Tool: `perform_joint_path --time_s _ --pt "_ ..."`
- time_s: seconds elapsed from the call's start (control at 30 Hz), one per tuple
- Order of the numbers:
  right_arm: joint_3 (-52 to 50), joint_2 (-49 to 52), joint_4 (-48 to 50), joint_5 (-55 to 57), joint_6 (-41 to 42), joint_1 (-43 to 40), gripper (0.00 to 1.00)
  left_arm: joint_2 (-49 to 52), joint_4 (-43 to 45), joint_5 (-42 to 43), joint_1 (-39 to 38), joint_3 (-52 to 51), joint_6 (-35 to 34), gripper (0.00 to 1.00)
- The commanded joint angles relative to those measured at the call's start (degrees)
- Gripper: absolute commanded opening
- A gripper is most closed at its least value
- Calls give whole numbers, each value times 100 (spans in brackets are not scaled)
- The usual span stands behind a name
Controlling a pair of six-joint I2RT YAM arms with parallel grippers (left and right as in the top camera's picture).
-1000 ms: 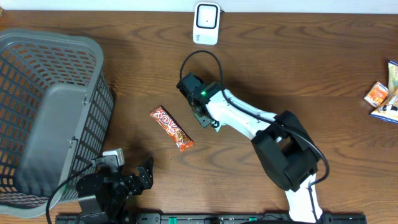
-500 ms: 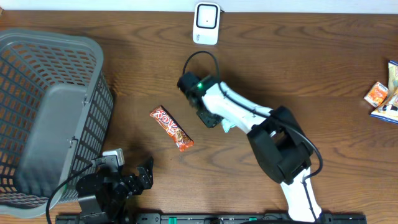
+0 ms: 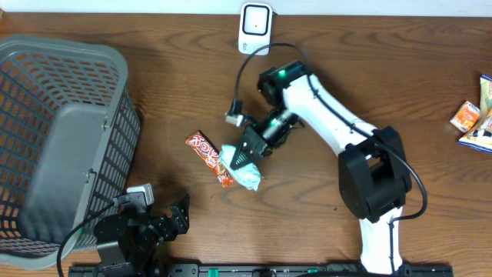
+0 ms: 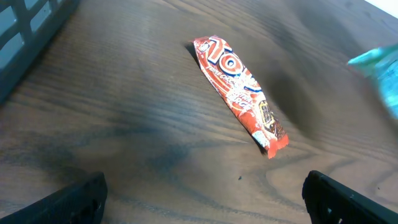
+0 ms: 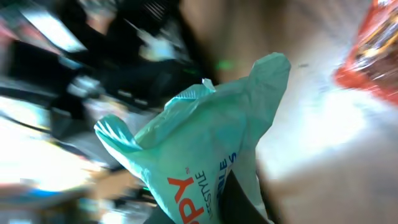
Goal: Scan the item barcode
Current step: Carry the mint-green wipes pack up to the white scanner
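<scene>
A mint-green snack packet [image 3: 247, 174] with orange and blue print hangs from my right gripper [image 3: 244, 157], which is shut on its top edge. The packet [image 5: 205, 149] fills the blurred right wrist view, with one dark finger [image 5: 239, 200] against it. It hovers beside a red candy bar [image 3: 211, 159] lying on the wooden table. The white barcode scanner [image 3: 254, 28] stands at the back edge, well beyond the packet. My left gripper [image 3: 167, 221] rests open near the front left. In its own view the left gripper [image 4: 205, 208] faces the candy bar [image 4: 239, 93] and a corner of the packet [image 4: 380, 71].
A large grey plastic basket [image 3: 65, 138] takes up the left side of the table. More snack packets [image 3: 477, 115] lie at the far right edge. The white right arm [image 3: 338, 123] stretches across the middle from the front.
My right gripper closed on the green packet and swung it left and toward the front, beside the candy bar. The right arm's elbow moved to the right. The left arm stayed still.
</scene>
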Motion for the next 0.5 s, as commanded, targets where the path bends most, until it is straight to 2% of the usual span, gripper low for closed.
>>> perform_joint_path --time_s 0.0,0.07,0.13,0.37,0.47 --pt "90 -146 -221 -973 1801 -149 2 -9 -15 -33 9 -11 -9 98" --pt "90 -146 -345 -973 2396 -203 2 -9 -15 -33 9 -11 -7 98" --pt "90 -146 -378 -973 2555 -232 1 -9 -15 -33 9 -11 -9 98" --pt "90 -146 -402 -927 2494 -240 1 -9 -15 -33 9 -11 -9 98" --pt "90 -146 -680 -927 2055 -293 1 -9 -15 -33 9 -11 -9 98"
